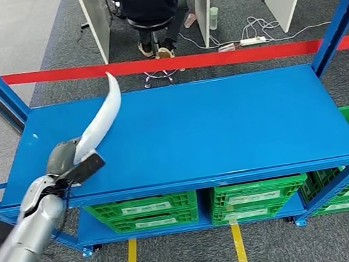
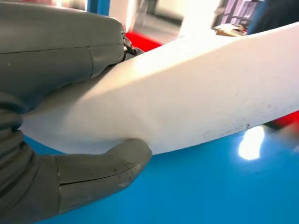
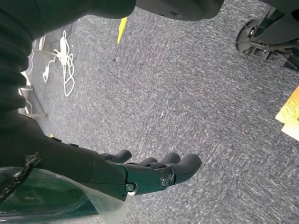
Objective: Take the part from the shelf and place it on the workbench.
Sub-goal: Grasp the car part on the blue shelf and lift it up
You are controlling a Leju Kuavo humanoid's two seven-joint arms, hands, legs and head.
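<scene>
The right hand (image 3: 155,170) hangs over the grey floor (image 3: 197,84), fingers straight, holding nothing. The left hand (image 1: 70,162) grips the long white curved part (image 1: 102,116) over the near left of the blue shelf (image 1: 202,126). Farther off runs a red tape (image 1: 211,57)
</scene>
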